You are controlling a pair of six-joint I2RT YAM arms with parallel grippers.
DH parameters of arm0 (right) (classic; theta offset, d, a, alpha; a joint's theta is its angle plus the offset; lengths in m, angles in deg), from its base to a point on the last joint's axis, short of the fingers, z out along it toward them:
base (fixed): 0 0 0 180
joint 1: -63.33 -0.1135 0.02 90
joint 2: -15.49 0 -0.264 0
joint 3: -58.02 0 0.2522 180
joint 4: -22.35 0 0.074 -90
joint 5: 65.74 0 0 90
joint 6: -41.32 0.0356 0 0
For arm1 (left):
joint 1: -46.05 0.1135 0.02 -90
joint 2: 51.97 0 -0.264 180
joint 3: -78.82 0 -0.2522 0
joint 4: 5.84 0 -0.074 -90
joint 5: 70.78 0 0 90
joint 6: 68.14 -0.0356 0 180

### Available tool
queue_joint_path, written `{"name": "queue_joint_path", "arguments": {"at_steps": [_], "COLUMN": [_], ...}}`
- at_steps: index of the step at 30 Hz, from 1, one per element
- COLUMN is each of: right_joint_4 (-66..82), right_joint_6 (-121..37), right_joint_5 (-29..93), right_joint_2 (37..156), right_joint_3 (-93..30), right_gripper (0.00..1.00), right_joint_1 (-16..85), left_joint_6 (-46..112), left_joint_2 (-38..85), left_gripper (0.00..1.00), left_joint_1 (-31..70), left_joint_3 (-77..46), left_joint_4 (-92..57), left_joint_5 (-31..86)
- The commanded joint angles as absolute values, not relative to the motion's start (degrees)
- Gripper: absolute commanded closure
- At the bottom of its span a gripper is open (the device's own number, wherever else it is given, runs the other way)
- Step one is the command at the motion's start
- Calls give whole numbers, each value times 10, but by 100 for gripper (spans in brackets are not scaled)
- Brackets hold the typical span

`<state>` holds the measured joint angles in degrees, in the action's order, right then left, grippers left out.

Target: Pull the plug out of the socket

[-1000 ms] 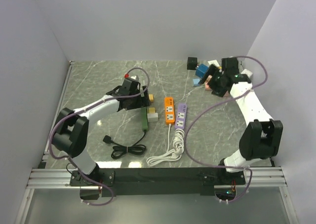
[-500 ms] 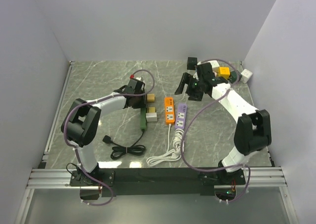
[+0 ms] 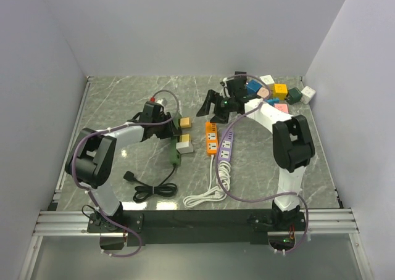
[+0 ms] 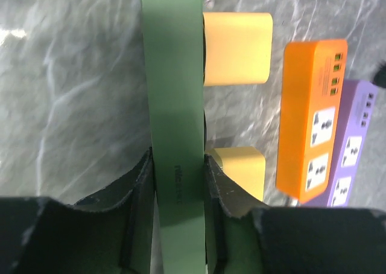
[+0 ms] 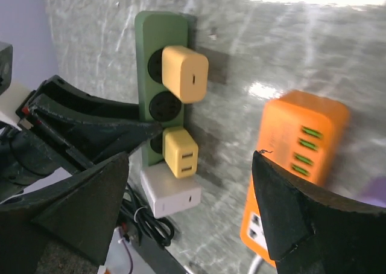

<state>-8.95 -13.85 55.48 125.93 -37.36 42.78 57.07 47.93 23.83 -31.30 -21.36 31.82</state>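
Observation:
The socket is a green power strip [image 3: 178, 149] [image 4: 175, 93] turned on its edge at the table's middle left. My left gripper [image 3: 165, 127] [image 4: 179, 189] is shut on it, one pad on each broad face. Three plugs stick out of its right side: a tan one [image 3: 184, 122] [image 5: 185, 73], a yellow one [image 3: 183, 138] [image 5: 181, 152] and a white one [image 3: 185, 148] [image 5: 170, 192]. To their back right my right gripper [image 3: 213, 104] [image 5: 193, 213] hovers open, holding nothing and apart from the plugs.
An orange strip [image 3: 212, 138] and a purple strip [image 3: 226, 145] lie just right of the plugs, with a coiled white cable [image 3: 210, 190] in front. The green strip's black cable [image 3: 151, 187] coils at the near left. Several coloured adapters [image 3: 278, 92] sit at the back right.
My left gripper has closed on the green strip and shifted it slightly. My right arm has swung from the back right corner leftward to above the orange strip's far end.

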Motion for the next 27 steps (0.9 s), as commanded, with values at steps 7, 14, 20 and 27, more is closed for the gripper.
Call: {"name": "queue_joint_path", "arguments": {"at_steps": [7,14,20,27], "right_joint_4": [-13,-44,-42,-15], "right_joint_6": [-100,-116,-111,-85], "right_joint_5": [621,605,626,661], "right_joint_2": [1339,1391,1399,1412], "right_joint_3": [-457,-499,-503,-506], "right_gripper": [10,10,14,36], "right_joint_1": [398,384,373,357], "left_joint_6": [572,581,582,597], "left_joint_2": [415,391,367,358], "left_gripper": [100,99,100,99], "left_joint_1": [245,246,246,246], "left_joint_3": [-331,-328,-322,-336], "left_joint_4": [-200,-200,-207,-185], "left_joint_5": [417,426,429,437]}}
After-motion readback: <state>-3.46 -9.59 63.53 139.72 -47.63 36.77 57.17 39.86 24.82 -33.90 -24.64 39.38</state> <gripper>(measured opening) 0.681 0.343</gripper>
